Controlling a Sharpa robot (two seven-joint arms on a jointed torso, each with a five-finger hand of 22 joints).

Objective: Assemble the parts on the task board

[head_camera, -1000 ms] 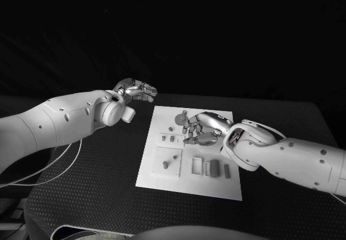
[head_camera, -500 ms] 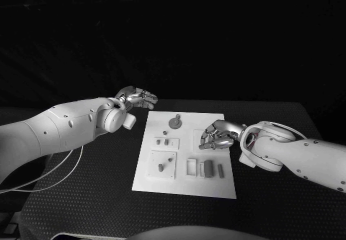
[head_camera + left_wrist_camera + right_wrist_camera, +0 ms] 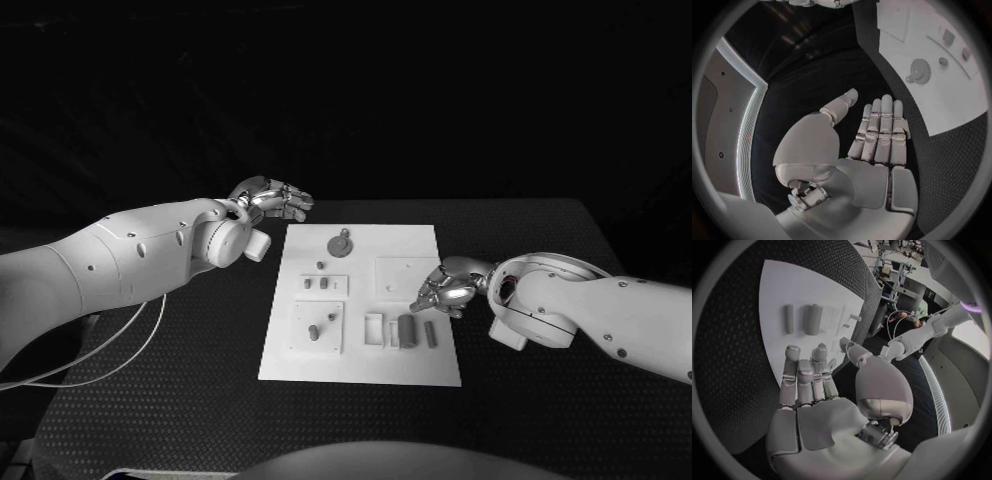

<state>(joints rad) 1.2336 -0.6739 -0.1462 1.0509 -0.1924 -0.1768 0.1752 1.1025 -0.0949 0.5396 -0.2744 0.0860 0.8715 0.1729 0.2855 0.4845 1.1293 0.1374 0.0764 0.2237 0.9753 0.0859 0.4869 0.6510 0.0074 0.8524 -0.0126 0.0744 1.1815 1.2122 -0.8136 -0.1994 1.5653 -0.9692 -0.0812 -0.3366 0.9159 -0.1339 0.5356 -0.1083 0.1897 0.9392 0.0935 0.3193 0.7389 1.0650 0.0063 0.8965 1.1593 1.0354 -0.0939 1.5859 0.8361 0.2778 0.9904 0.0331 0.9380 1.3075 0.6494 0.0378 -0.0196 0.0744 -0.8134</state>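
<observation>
- Bench point(image 3: 173, 400): a dark, textured surface is seen, with the board laid flat in its middle.
- Board point(image 3: 411, 245): a white plate is seen lying between the two arms, with grey parts spread over it.
- Left hand point(image 3: 274, 198): it is held above the bench just off the board's far left corner; its fingers point(image 3: 879, 131) are stretched out side by side with the thumb apart, and nothing is held.
- Right hand point(image 3: 449, 287): it is placed over the board's right edge, near its middle; its fingers point(image 3: 807, 377) are extended close together with the thumb apart, and nothing is held.
- Gear point(image 3: 340, 243): a round part is seen lying near the board's far edge.
- Bars point(image 3: 407, 330): grey parts are laid flat side by side near the board's near edge, just beside the right hand.
</observation>
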